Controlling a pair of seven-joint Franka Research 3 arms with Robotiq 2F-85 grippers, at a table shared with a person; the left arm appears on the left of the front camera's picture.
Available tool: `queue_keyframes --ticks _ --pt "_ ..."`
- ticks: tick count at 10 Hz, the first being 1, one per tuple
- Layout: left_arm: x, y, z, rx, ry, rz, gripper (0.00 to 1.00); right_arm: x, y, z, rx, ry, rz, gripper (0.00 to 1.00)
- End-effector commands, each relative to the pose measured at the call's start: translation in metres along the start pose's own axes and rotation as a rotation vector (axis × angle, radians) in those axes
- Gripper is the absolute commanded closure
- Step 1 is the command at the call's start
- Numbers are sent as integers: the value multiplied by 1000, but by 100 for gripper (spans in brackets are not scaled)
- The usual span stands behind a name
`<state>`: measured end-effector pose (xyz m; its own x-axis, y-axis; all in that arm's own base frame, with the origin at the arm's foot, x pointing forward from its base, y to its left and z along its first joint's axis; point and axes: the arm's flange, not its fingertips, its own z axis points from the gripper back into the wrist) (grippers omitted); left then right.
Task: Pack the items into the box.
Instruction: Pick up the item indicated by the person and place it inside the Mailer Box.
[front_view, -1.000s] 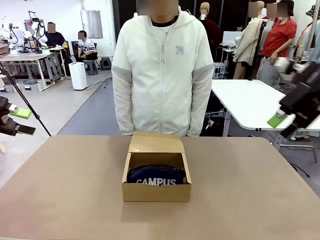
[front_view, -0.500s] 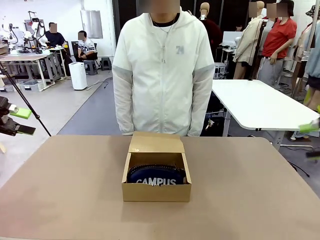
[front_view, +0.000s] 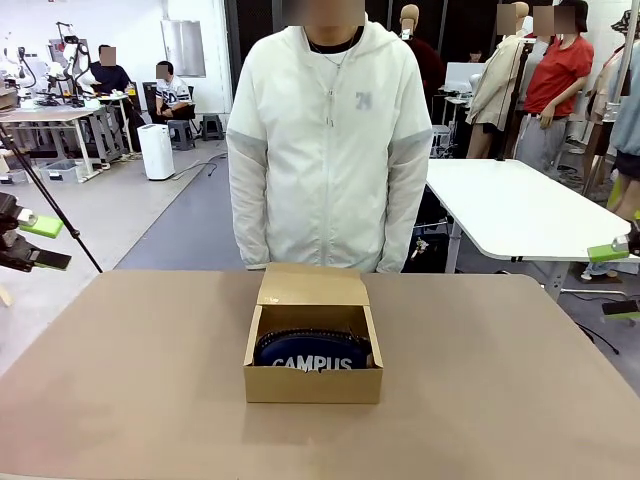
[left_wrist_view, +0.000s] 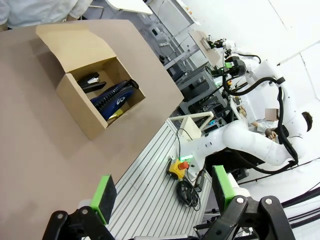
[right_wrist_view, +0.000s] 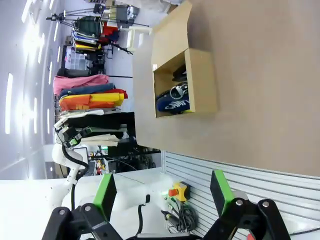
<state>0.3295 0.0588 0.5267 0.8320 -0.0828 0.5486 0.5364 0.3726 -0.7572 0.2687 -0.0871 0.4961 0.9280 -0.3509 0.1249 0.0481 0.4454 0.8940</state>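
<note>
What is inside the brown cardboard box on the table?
The box holds a navy CAMPUS pencil case and, behind it on the flap side, a black stapler. They cover most of the floor, so anything beneath them cannot be seen.

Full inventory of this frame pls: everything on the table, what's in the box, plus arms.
table: 1, tan, across the foreground
box: 1, brown cardboard, mid-table, flap lid open toward the person
pencil case: 1, navy with white CAMPUS lettering, inside the box
stapler: 1, black, inside the box, on the lid side of the pencil case
emergency stops: 2, yellow with red buttons, on the slatted rail at the robot's side of the table
person: 1, white jacket, standing at the far edge
left end effector: 1, black with green pads, open, off the table's left side
right end effector: 1, black with green pads, open, off the table's right side
</note>
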Motion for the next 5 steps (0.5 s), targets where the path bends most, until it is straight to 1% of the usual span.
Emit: queue_keyframes --ticks 1,5 --pt "-2 0 2 -5 7 -17 0 -3 -3 6 -10 -4 25 0" --pt "-2 0 2 -5 7 -17 0 -3 -3 6 -10 -4 25 0"
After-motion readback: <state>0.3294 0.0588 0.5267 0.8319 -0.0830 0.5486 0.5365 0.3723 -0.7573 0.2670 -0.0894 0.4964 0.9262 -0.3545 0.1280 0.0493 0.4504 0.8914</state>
